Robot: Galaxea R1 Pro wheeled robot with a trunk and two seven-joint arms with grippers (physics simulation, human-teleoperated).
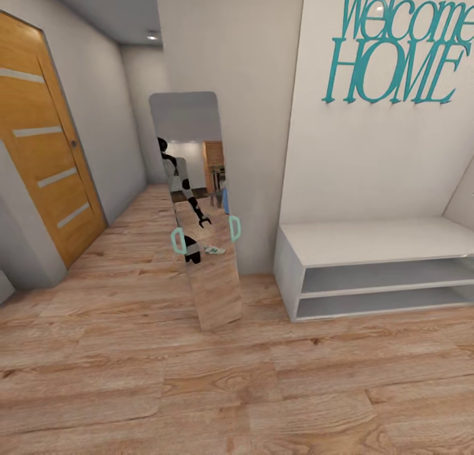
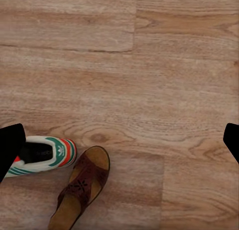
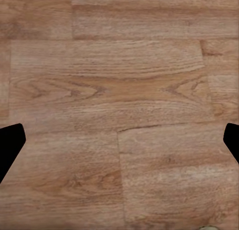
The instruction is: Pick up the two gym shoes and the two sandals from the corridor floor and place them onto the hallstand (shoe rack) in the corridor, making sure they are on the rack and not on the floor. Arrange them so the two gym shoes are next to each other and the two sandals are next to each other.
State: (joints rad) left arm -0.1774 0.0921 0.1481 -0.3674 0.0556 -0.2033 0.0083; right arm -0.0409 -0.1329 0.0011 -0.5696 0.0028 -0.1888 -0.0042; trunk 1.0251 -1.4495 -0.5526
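1. While the head cam faced the corridor, the hallstand (image 1: 375,241) sat at 3 o'clock against the wall, both shelves bare; a leaning mirror (image 1: 201,211) stood just beside it at 12.
2. L wrist cam: left gripper (image 2: 119,140) hung over the corridor floor (image 2: 149,65), jaws wide; a gym shoe (image 2: 42,155) lay touching a sandal (image 2: 82,187).
3. R wrist cam: right gripper (image 3: 119,140) had jaws wide above bare planks.
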